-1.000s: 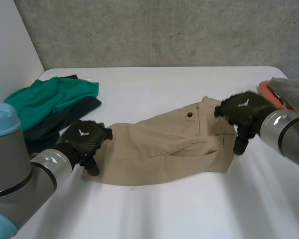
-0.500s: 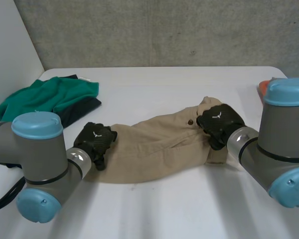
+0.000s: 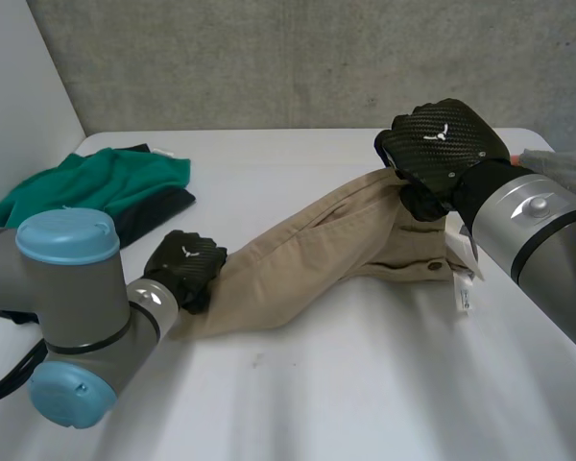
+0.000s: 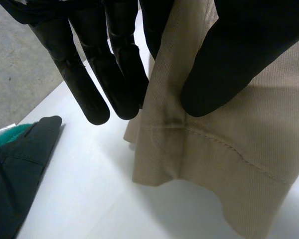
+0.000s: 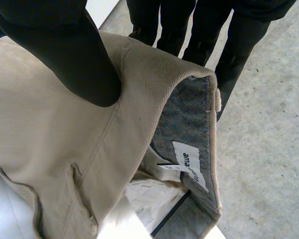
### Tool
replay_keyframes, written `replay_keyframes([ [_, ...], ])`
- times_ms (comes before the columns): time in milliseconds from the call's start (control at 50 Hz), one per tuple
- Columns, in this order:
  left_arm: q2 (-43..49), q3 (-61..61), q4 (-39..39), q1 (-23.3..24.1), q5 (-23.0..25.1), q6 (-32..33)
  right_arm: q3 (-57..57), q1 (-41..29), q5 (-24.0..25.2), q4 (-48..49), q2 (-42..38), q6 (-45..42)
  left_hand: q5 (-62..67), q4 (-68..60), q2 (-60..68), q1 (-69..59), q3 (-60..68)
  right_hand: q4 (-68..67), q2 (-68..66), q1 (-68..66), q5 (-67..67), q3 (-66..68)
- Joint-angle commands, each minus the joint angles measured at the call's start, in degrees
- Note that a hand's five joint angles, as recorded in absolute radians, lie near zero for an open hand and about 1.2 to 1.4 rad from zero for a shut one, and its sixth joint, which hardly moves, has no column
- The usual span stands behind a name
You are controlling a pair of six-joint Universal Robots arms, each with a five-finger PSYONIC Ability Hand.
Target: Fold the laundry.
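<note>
Look at your robot's left hand (image 3: 184, 269) and right hand (image 3: 442, 149): both are black, with a woven carbon-fibre pattern on their backs, each marked with a small white winged emblem; in the wrist views you see their fingers (image 4: 114, 59) as smooth matte black with rounded tips; behind each hand there is a shiny silver-grey wrist cuff; your left arm (image 3: 72, 317) is a thick grey cylinder with round light-blue caps; your right arm (image 3: 557, 259) shows the same grey, with a dark band round it.

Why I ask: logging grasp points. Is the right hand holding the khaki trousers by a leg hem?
No, the right hand pinches the khaki trousers at the waistband, near the sewn-in label.
</note>
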State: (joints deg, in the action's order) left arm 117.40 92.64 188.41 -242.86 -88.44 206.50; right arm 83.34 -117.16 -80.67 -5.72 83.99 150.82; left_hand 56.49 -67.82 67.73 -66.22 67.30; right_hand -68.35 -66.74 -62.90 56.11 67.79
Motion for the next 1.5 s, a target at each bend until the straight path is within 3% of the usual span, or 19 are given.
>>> replay_keyframes([
  [20, -2.1, -0.9, 1.3, -0.4, -1.1, -1.3, -1.3, 1.0, -0.2, -1.3, -2.4, -1.8, 13.5, -12.2, 12.3, -13.8, 12.7, -11.7, -13.3, -17.1, 13.9, 12.2],
  [120, -6.8, -4.2, 1.8, -2.0, -2.9, -2.7, -6.3, 3.2, -1.0, -3.9, -6.9, -6.8, 13.5, -12.2, 12.3, -13.8, 12.7, -11.7, -13.3, -17.1, 13.9, 12.2],
  [260, -19.2, -9.5, 2.3, -3.8, -5.0, -5.9, -16.7, 4.7, -3.4, -4.9, -5.9, -7.6, 13.5, -12.2, 12.3, -13.8, 12.7, -11.7, -13.3, -17.1, 13.9, 12.2],
  [440, -37.0, -19.2, -3.7, -5.6, -3.7, -11.0, -26.1, 6.7, -3.7, -7.2, 3.8, -7.6, 13.5, -12.2, 12.3, -13.8, 12.7, -11.7, -13.3, -17.1, 13.9, 12.2],
  [640, -43.1, -29.4, -13.3, -7.6, -1.8, -12.0, -32.7, 9.8, -0.3, -13.6, 12.4, -5.6, 13.5, -12.2, 12.3, -13.8, 12.7, -11.7, -13.3, -17.1, 13.9, 12.2],
  [780, -38.8, -33.1, -14.3, -9.1, -1.5, -11.6, -32.8, 9.3, 2.3, -14.0, 8.7, -1.6, 13.5, -12.2, 12.3, -13.8, 12.7, -11.7, -13.3, -17.1, 13.9, 12.2],
  [960, -20.7, -35.6, -11.7, -10.1, -1.5, -10.6, -28.9, 6.9, -1.3, -9.0, -6.4, 0.4, 13.5, -12.2, 12.3, -13.8, 12.7, -11.7, -13.3, -17.1, 13.9, 12.2],
  [1040, -9.0, -39.6, -7.1, -10.1, -2.5, -9.1, -29.6, 5.5, -4.0, -2.6, -14.4, 2.5, 13.5, -12.2, 12.3, -13.8, 12.7, -11.7, -13.3, -17.1, 13.9, 12.2],
  [1200, 17.6, -56.7, -0.4, -10.7, -3.5, -5.8, -34.8, 2.1, -9.1, 23.8, -34.4, 3.9, 13.5, -12.2, 12.3, -13.8, 12.7, -11.7, -13.3, -17.1, 13.9, 12.2],
  [1220, 19.6, -57.9, 0.0, -10.7, -3.3, -6.0, -35.6, 1.8, -8.7, 25.4, -36.6, 3.6, 6.2, -4.9, 5.0, -6.5, 5.4, 4.5, 2.9, -0.9, -2.3, -4.0],
  [1260, 22.8, -60.0, 0.6, -10.4, -2.9, -6.6, -38.1, 1.1, -7.9, 26.4, -40.9, 2.7, -33.7, 35.0, -34.9, 33.4, -34.5, 57.6, 55.9, 52.1, -55.3, -57.0],
  [1280, 24.1, -61.6, 0.8, -10.0, -3.3, -7.2, -41.1, 0.8, -7.8, 24.4, -44.7, 0.6, -56.5, 57.8, -57.7, 56.2, -57.3, 58.3, 56.7, 52.9, -56.1, -57.8],
  [1400, 20.8, -58.5, -0.2, -8.9, -7.5, -8.4, -47.3, 1.5, -13.3, 12.8, -48.0, -2.5, -56.5, 57.8, -57.7, 56.2, -57.3, 58.3, 56.7, 52.9, -56.1, -57.8],
  [1500, 10.7, -46.0, -0.9, -7.3, -8.5, -7.8, -42.4, 3.5, -11.1, 6.9, -40.6, 0.6, -56.5, 57.8, -57.7, 56.2, -57.3, 58.3, 56.7, 52.9, -56.1, -57.8],
])
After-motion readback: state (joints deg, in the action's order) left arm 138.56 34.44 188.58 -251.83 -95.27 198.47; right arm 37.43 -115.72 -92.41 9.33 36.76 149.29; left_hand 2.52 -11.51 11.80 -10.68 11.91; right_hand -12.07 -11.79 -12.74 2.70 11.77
